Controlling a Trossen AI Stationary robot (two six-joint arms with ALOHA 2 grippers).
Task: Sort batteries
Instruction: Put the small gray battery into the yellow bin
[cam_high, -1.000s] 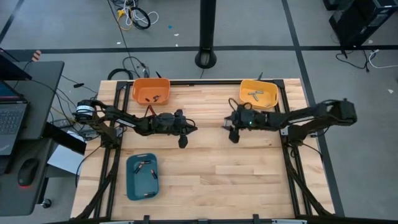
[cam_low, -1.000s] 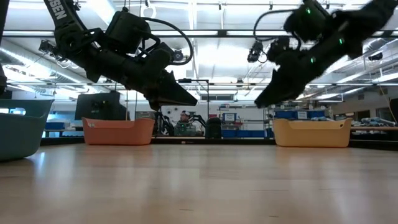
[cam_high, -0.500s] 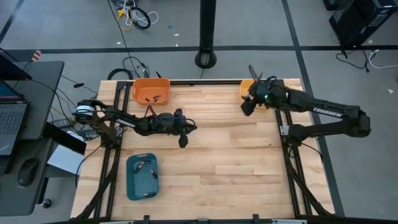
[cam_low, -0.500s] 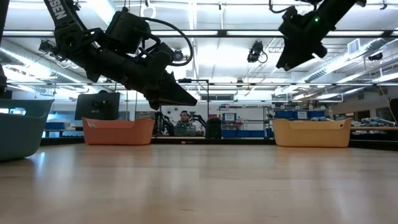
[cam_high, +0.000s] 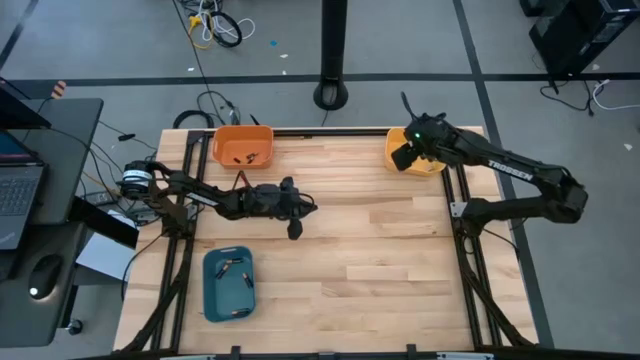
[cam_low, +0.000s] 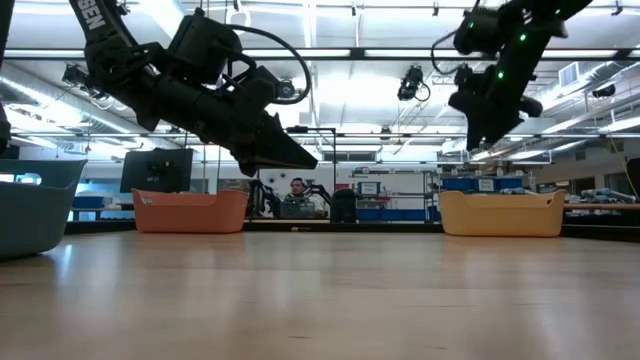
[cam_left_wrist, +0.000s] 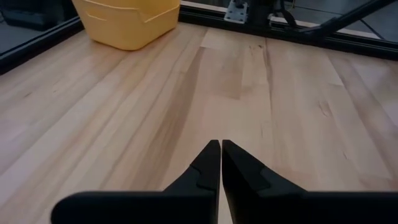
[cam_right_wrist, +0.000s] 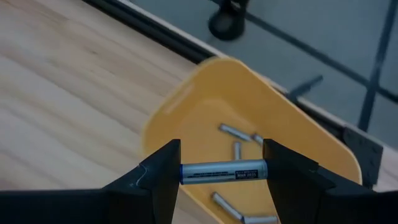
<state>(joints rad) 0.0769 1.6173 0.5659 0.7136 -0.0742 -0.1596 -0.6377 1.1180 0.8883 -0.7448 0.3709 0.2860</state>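
Two robot arms work over a wooden table (cam_high: 350, 250). Right gripper (cam_right_wrist: 222, 169) hangs above the yellow tray (cam_right_wrist: 298, 155) at the far right, clamping a silvery battery (cam_right_wrist: 222, 171) lengthwise between its fingers. More batteries (cam_right_wrist: 236, 149) lie inside that tray. Left gripper (cam_left_wrist: 221, 155) hovers over mid-table, fingers pressed together and empty. An orange tray (cam_high: 243, 146) and a teal tray (cam_high: 229, 285) also hold batteries.
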